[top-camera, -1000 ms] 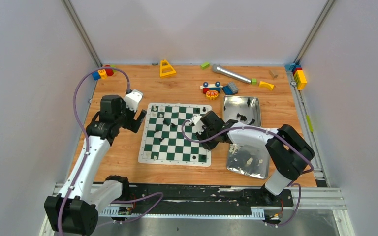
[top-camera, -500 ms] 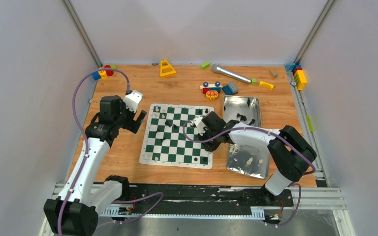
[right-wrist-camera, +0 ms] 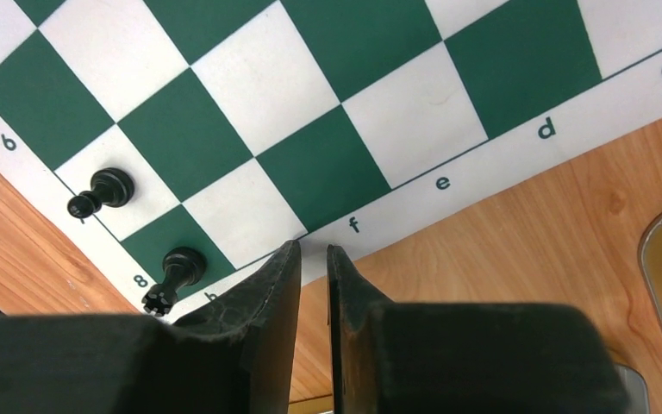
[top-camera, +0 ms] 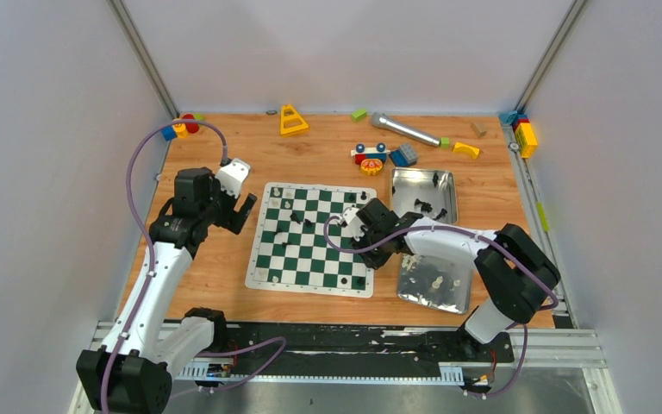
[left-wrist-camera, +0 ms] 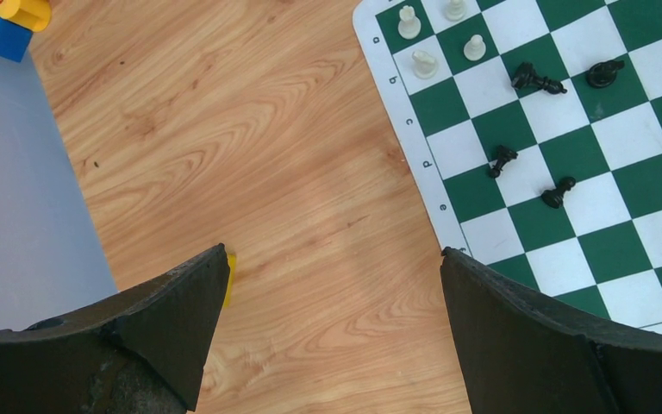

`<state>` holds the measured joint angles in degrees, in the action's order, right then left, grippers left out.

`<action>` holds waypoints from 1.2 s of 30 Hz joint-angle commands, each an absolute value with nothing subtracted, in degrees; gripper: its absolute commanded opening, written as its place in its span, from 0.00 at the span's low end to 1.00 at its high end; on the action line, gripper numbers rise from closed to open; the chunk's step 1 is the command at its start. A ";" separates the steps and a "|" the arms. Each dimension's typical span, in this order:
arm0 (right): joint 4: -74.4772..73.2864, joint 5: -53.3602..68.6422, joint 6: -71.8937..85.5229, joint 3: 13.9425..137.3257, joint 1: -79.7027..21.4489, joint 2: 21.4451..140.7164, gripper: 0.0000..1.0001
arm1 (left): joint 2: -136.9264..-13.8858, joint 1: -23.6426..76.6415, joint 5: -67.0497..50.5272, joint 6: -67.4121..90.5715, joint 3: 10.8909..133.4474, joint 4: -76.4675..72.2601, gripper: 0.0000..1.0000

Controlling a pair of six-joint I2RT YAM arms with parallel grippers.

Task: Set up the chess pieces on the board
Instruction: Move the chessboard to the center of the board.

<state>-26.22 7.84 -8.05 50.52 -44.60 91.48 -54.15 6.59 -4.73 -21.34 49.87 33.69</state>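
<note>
The green-and-white board [top-camera: 310,259] lies mid-table. On it stand a few cream-white chess pieces [left-wrist-camera: 422,62] at the far left corner, and black ones [left-wrist-camera: 502,159] lie scattered or tipped. A black pawn [right-wrist-camera: 103,190] and a black rook [right-wrist-camera: 172,276] stand near the board's [right-wrist-camera: 302,86] near right corner. My right gripper [right-wrist-camera: 313,250] is shut to a thin slit with the edge of the board in it. Its tips sit at the board's right border by the letter f [top-camera: 374,252]. My left gripper [left-wrist-camera: 334,252] hangs open over bare wood left of the board [left-wrist-camera: 603,207], in the top view [top-camera: 243,211].
Two metal tins sit right of the board: the far one [top-camera: 445,179] holds black pieces, the near one [top-camera: 457,297] white ones. Toys line the back: a yellow triangle [top-camera: 292,119], a microphone [top-camera: 405,129], a toy car [top-camera: 368,157], and blocks at both corners [top-camera: 524,134].
My right gripper has slid a little to the right, and the board has shifted slightly right with it. The left arm has barely moved.
</note>
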 commanded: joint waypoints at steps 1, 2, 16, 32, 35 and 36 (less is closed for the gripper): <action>-26.86 5.25 -9.31 50.16 -43.89 89.36 0.19 | -53.46 6.22 -6.65 -21.66 50.37 32.91 1.00; -26.86 5.18 -9.55 50.18 -43.78 89.63 0.19 | -53.58 6.19 -6.80 -21.60 50.37 32.81 1.00; -26.56 2.45 -11.17 51.50 -42.58 94.05 0.18 | -53.67 6.20 -7.04 -21.81 49.86 32.52 1.00; -29.08 5.99 -13.54 54.74 -40.94 88.23 0.28 | -53.15 6.20 -6.81 -22.67 49.25 32.35 1.00; -30.33 9.22 -15.21 56.61 -40.96 85.00 0.36 | -53.08 6.15 -7.49 -22.68 48.94 32.02 1.00; -30.87 10.05 -15.61 57.40 -40.96 84.27 0.39 | -53.13 6.20 -7.79 -22.68 48.86 31.92 1.00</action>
<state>-29.56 6.20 -12.75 52.60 -41.15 90.04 -54.15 6.59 -6.20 -21.43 49.36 33.65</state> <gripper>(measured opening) 0.347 0.998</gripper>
